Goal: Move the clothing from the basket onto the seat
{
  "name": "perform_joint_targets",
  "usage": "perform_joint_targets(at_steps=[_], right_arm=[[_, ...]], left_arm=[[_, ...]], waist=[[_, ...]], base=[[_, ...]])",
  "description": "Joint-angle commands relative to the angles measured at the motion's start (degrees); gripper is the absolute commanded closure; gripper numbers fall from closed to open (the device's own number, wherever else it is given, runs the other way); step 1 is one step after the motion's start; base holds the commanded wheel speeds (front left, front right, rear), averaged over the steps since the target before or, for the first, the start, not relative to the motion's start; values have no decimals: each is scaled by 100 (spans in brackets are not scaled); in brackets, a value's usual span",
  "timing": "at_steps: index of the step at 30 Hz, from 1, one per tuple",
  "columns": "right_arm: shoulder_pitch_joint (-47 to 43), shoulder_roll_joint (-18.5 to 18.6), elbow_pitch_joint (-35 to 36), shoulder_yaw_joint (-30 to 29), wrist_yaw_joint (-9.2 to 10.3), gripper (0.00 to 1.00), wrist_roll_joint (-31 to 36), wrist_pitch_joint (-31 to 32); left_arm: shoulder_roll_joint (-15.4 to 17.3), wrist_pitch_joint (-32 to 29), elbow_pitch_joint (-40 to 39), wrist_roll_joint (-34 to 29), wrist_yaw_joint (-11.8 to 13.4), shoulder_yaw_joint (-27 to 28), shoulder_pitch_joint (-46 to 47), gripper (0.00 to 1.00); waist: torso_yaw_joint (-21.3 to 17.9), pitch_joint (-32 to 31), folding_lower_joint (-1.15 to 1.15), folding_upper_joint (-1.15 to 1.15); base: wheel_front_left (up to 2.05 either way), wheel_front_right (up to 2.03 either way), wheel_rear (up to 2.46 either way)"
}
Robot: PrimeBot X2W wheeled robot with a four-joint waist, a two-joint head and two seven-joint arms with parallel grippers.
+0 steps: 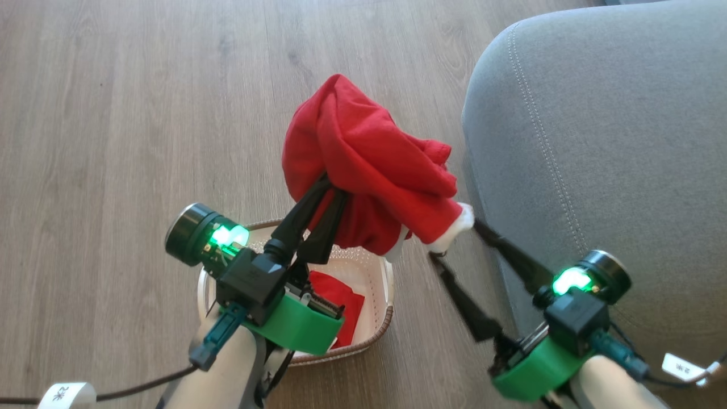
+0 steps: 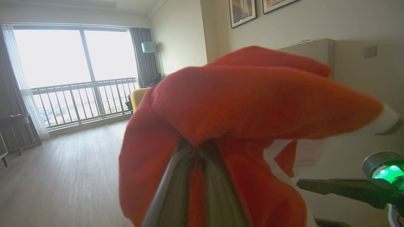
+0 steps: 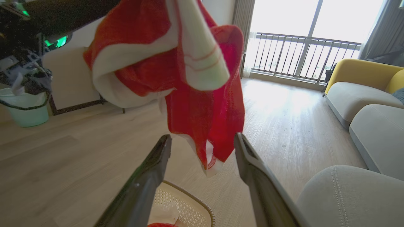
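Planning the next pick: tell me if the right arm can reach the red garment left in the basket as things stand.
Probably not cleanly. The left end effector, shut on the lifted garment, hangs over the basket, its wrist partly covering the remaining garment. The open right end effector is off to the side.

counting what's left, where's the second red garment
In the head view, the second red garment lies inside the basket, below the left gripper and left of the seat.

Tips of the left gripper point(image 1: 336, 188) vanish into folds of the red garment point(image 1: 363, 153). Both cover much of the basket point(image 1: 381, 329); the seat point(image 1: 613, 142) runs off the right edge.
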State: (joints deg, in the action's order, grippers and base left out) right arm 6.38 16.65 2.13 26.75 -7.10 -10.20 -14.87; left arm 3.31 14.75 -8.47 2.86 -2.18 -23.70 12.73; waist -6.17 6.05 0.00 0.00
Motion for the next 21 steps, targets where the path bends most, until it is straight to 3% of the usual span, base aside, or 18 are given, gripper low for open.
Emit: perform_joint_targets(at_steps=[1,5,8,21], right_arm=[[108,103,283,161,-39,0,-53,-13],[183,398,948,637,-39,0,-103,-13],[215,437,1258,648,-39,0,-78,-13],[197,20,1249,129,-39,0,367,-13]], left_arm=[[-40,25,-189,-61,-9,237,236,100],[-41,25,-166,-82,-25,309,254,100],[-41,25,-152,-99,-39,342,256,100],[-43,25,-68,-170,-124,160,283,100]], waist=[[-3,8,0,0],[-19,35,0,0],[-31,49,0,0],[80,44,0,0]], base=[[0,0,0],[0,0,0],[0,0,0],[0,0,0]])
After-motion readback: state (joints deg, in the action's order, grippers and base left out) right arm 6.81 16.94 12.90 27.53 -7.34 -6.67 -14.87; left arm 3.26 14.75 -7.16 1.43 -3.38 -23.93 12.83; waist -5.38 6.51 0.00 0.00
